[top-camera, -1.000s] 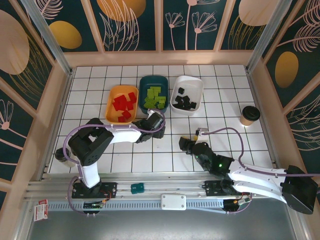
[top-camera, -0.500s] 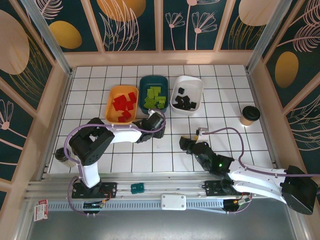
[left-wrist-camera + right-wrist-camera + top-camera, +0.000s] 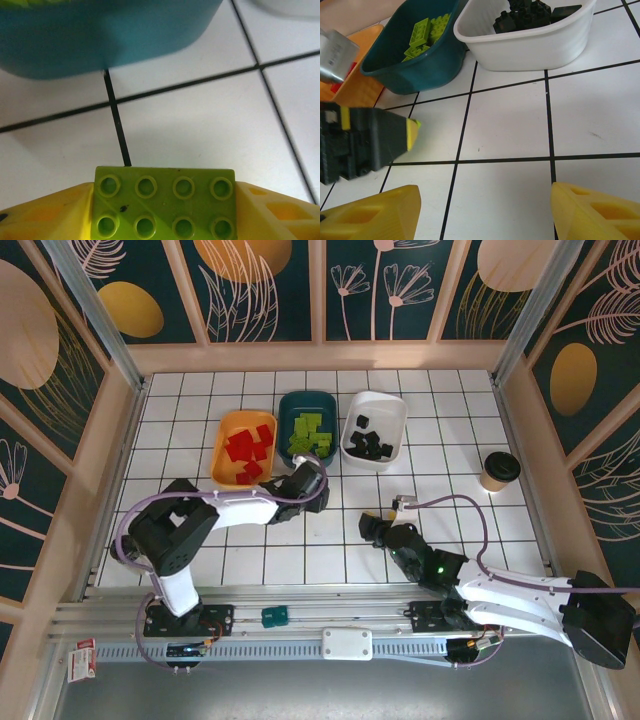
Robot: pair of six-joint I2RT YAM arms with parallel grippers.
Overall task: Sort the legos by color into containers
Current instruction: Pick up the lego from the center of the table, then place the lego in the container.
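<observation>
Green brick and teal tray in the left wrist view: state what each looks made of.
Green brick: likely moulded hard plastic, semi-gloss; uniform colour, crisp round studs, one dark speck. Teal tray: probably plastic too, smooth with a soft sheen; rounded, seamless wall, though blurred here.

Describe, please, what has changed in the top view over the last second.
The left arm's elbow swung slightly to its left, and the left gripper edged a little toward the dark teal tray, and closed on the lime green brick. Nothing was let go. The right gripper stayed open where it was, and the orange-yellow tray, the white tray and their bricks did not move.
</observation>
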